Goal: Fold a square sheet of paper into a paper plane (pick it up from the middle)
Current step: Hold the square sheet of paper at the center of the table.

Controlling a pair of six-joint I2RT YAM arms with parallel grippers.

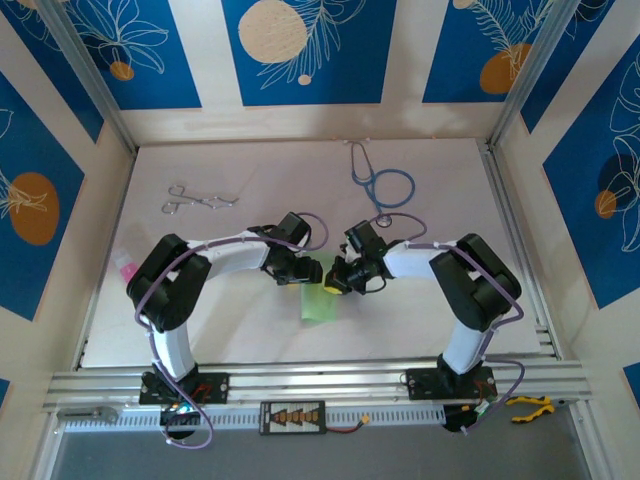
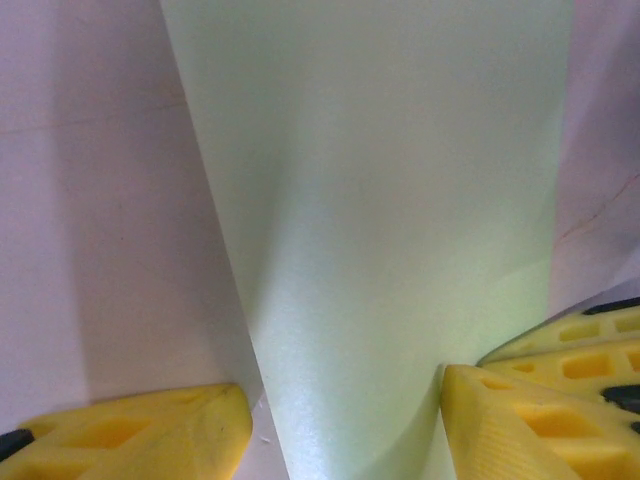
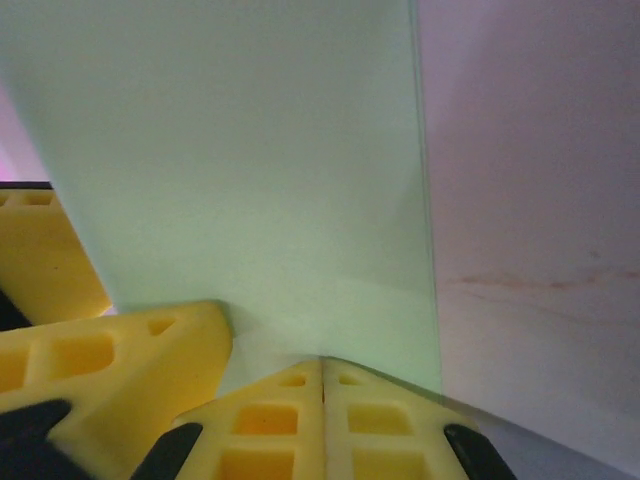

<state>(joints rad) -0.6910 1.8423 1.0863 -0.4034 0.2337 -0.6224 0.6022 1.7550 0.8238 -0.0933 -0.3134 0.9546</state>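
The square sheet of paper [image 1: 318, 300] is pale green and lies mid-table as a narrow folded band, longer than wide; no dart shape is in view. My left gripper [image 1: 303, 272] comes in from the left and stands open, its yellow fingers astride the band [image 2: 380, 200]. Its left fingertip [image 2: 150, 430] is clear of the paper's edge and its right fingertip [image 2: 520, 420] is against the paper. My right gripper [image 1: 338, 284] is shut, its two yellow tips [image 3: 322, 362] pressed together on the sheet [image 3: 240, 160]. Whether paper is pinched between them is hidden.
A blue stethoscope [image 1: 385, 185] lies at the back right and metal forceps [image 1: 200, 198] at the back left. A pink object [image 1: 125, 266] sits by the left arm. A yellow-handled tool [image 1: 530, 407] lies off the table's front right corner.
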